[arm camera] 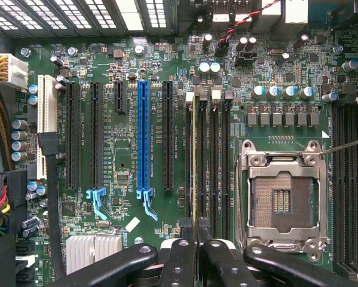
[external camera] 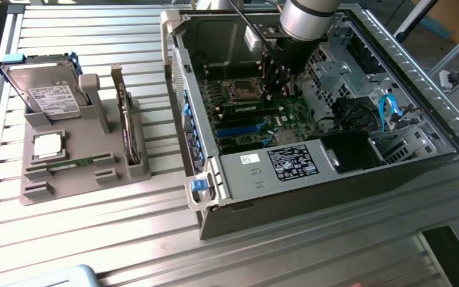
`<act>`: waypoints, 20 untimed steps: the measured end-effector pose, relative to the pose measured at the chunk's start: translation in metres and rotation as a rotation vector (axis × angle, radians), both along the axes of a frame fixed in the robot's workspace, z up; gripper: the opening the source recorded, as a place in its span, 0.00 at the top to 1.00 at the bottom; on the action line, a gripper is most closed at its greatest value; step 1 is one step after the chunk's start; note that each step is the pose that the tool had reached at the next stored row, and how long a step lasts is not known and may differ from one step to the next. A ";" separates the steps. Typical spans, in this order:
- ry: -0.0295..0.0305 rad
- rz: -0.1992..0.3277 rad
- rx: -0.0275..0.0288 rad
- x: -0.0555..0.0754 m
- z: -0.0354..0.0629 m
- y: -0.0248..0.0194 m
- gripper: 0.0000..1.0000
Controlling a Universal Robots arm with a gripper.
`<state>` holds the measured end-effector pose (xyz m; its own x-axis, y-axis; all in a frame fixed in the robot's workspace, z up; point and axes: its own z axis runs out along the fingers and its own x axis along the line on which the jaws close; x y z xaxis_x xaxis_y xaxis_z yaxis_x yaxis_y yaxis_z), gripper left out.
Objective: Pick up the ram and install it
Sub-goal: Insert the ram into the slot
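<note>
1. The arm (external camera: 305, 18) reaches down into the open case (external camera: 241, 174), which lies on its side on the slatted table (external camera: 94, 239).
2. In the exterior view, the gripper (external camera: 280, 84) hangs over the motherboard (external camera: 293, 113), just beside the CPU socket (external camera: 241, 91) on the exterior view's right.
3. In the wrist view, the gripper (arm camera: 195, 242) is clamped on the ram (arm camera: 195, 167). Its two black fingers (arm camera: 179, 263) press on the stick from either side.
4. The ram appears edge-on as a thin pale line. It stands upright along the bank of black memory slots (arm camera: 214, 167).
5. That bank lies between the long black expansion slot (arm camera: 167, 137) and the CPU socket (arm camera: 281, 197). The ram is at the side of the bank nearest the expansion slot.
6. The pictures do not show whether the ram is fully seated in its slot.
7. A blue slot (arm camera: 143, 137) runs parallel to the ram, further from the socket.
8. The grey fixture (external camera: 78, 179) sits on the table, well apart from the case on the exterior view's left.
9. The fixture holds a hard drive (external camera: 46, 89) upright at the back and a card (external camera: 124, 125) on edge at its side. A green strip (external camera: 78, 162) stands on edge near its front.
</note>
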<state>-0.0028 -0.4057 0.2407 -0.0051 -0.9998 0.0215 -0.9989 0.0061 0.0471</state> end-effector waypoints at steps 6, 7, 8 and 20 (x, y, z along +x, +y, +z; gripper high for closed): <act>0.0000 0.000 0.0001 0.000 -0.0001 -0.0007 0.88; 0.0000 0.000 0.0001 0.000 -0.0001 -0.0008 0.88; 0.0000 0.000 0.0000 0.000 -0.0001 -0.0008 0.88; -0.0002 0.000 0.0000 0.000 -0.0059 -0.0008 0.88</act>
<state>-0.0024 -0.4065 0.2347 -0.0051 -0.9998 0.0214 -0.9989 0.0061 0.0469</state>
